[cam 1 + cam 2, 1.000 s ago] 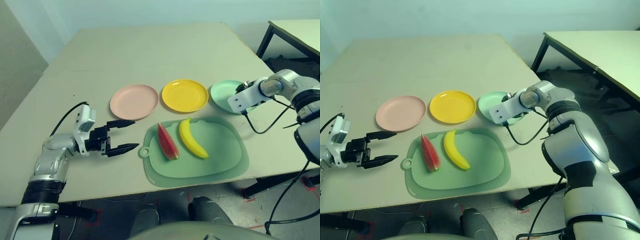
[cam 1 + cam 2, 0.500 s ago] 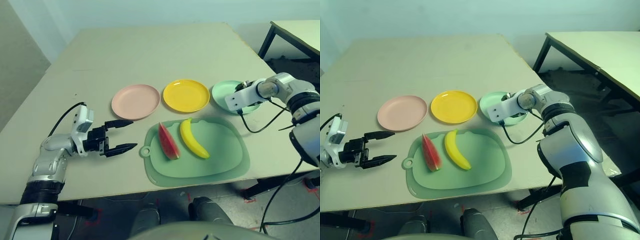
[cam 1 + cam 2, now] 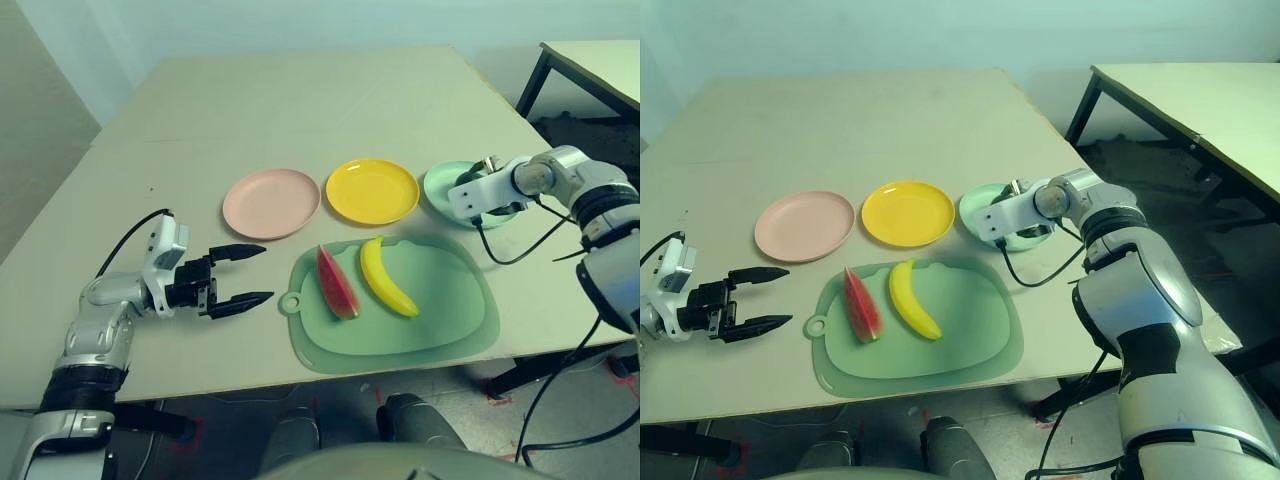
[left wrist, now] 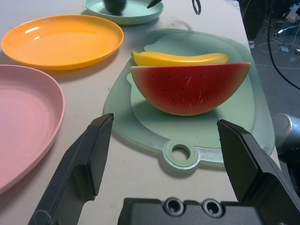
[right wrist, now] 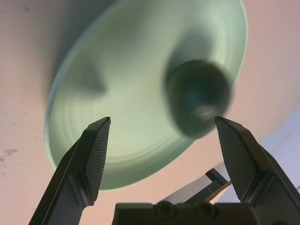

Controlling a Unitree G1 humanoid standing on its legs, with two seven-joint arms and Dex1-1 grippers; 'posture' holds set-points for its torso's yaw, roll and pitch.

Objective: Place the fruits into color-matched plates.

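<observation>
The right end effector (image 5: 163,121) spreads wide and empty over the round mint-green plate (image 5: 133,140), apparently having freed the dark green toy avocado (image 5: 197,96) there to match colours, while the left end effector (image 4: 165,123) gapes wide, holding nothing!

A wide pale beige table (image 3: 300,110) stretches back toward a plain light wall (image 3: 300,22). Near its front edge lies a light green cutting mat (image 3: 450,345) with rounded corners, a wavy inner outline and a small round tab pierced by a hole. To the right, apart from the table, stands a second pale-topped table (image 3: 1210,110) on a dark frame. Below the front edge, red marks (image 3: 500,399) show on the grey floor (image 3: 350,395).
</observation>
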